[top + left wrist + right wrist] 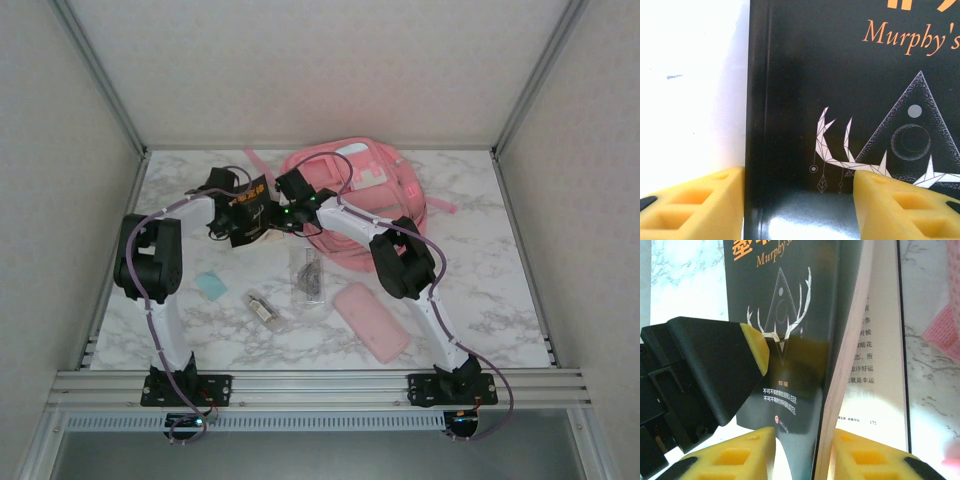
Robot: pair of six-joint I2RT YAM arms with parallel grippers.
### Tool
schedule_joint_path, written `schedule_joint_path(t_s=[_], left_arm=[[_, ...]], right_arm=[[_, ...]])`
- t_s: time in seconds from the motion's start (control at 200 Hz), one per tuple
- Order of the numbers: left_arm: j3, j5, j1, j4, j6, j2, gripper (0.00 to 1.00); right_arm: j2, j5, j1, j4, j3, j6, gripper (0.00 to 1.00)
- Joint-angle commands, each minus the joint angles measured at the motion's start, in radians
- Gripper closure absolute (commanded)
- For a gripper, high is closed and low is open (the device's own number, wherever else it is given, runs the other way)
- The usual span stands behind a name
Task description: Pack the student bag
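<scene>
Currently holding left gripper open over black book (245, 212) beside student bag (370, 175). Straddling its page edge with right gripper (804, 432); cannot tell if clamped.

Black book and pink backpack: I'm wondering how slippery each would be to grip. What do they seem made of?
Black book: likely a paperback with a glossy coated card cover, judging by the sheen low on it, and thin printed paper pages. Pink backpack: soft matte fabric, probably a synthetic weave, since it slumps and shows no shine.
</scene>
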Motion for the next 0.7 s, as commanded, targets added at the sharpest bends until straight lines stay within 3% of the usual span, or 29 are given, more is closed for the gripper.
schedule_joint_path(t_s=[0.0, 0.255, 0.475, 0.656, 0.696], left_arm=[[-0.055, 0.062, -0.029, -0.111, -0.006, 0.028, 0.44], [-0.022, 0.071, -0.029, -0.151, 0.001, -0.08, 0.4], [-0.021, 0.079, -0.018, -0.131, -0.042, -0.232, 0.3], [-0.139, 0.147, 0.011, 0.024, -0.153, -0.35, 0.25], [-0.167, 0.149, 0.015, 0.06, -0.177, -0.37, 0.18]], right_arm=[[0.006, -0.028, -0.002, 0.021, -0.002, 0.057, 0.74], [-0.055, -0.007, -0.013, -0.029, -0.011, 0.069, 0.95], [-0.156, -0.071, -0.049, -0.012, -0.024, 0.077, 0.95], [-0.248, -0.137, -0.086, 0.064, -0.109, 0.122, 0.95], [-0.267, -0.156, -0.095, 0.09, -0.136, 0.141, 0.95]])
